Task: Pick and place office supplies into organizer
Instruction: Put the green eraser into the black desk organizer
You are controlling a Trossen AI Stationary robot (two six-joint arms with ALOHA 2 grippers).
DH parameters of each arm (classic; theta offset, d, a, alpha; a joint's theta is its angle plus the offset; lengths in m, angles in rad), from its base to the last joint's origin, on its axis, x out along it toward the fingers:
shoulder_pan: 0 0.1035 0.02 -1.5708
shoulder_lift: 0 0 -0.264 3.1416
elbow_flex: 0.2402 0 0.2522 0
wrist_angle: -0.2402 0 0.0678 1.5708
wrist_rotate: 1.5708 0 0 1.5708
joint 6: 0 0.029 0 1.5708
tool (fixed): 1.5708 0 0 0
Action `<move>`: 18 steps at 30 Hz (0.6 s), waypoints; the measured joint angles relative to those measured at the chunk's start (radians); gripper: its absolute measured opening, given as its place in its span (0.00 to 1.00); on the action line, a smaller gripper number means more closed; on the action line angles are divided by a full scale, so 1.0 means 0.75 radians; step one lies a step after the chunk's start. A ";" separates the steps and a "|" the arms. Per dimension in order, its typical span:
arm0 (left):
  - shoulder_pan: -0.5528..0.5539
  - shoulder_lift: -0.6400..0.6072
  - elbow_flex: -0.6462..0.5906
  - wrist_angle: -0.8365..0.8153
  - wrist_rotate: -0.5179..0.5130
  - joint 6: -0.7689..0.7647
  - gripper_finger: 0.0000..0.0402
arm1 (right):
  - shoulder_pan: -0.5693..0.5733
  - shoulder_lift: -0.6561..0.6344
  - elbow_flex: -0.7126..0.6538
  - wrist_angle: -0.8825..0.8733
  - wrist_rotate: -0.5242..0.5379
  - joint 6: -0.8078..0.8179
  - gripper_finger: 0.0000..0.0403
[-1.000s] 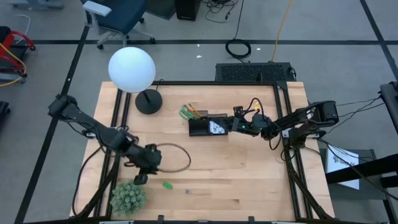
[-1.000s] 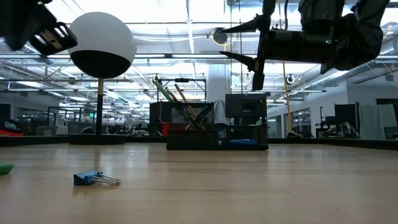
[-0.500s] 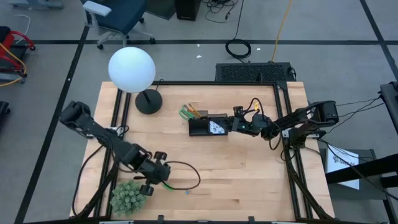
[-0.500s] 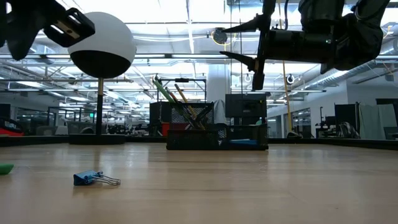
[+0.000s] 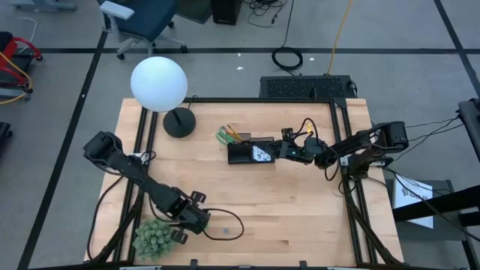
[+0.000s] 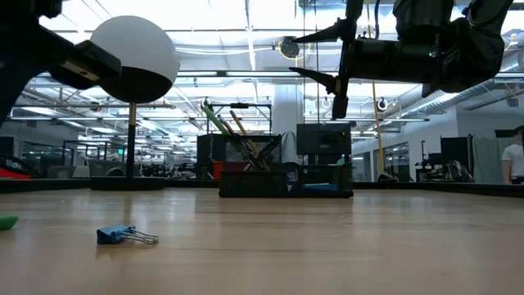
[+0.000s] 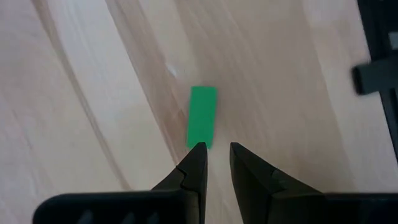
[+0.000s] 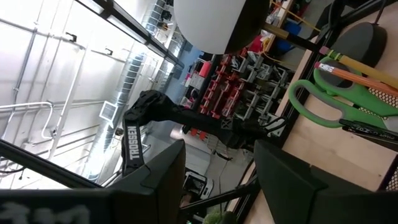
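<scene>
A small green eraser (image 7: 202,117) lies flat on the wooden table, also seen at the low view's left edge (image 6: 6,221). My left gripper (image 7: 216,149) hangs over it near the table's front left (image 5: 196,220), pointing steeply down. Its fingers are a narrow gap apart, with nothing between them, and their tips are just short of the eraser's end. A blue binder clip (image 6: 123,235) lies nearby. The black organizer (image 5: 244,156) holds green scissors (image 8: 336,93) and a pencil (image 8: 348,68). My right gripper (image 5: 276,150) waits open above it.
The white globe lamp (image 5: 158,82) stands on its round black base (image 5: 178,121) at the far left. A fuzzy green plant ball (image 5: 155,238) sits at the near left corner, close beside my left arm. Bare wood spreads across the table's middle and near right.
My left gripper has swung toward the table's near edge and right, sinking lower and rolling about its own axis. It now hangs over the green eraser. The eraser and the clip have not moved.
</scene>
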 joint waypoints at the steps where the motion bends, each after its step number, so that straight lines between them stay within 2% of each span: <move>1: 0.001 0.007 0.000 0.015 -0.001 -0.004 0.16 | 0.000 0.000 0.000 0.000 0.000 0.000 0.45; 13: -0.002 0.031 0.000 0.104 -0.043 0.046 0.16 | 0.000 0.000 0.000 0.001 0.000 0.000 0.45; 18: -0.018 0.031 0.000 0.107 -0.062 0.078 0.28 | 0.000 0.000 0.000 0.000 0.000 0.000 0.45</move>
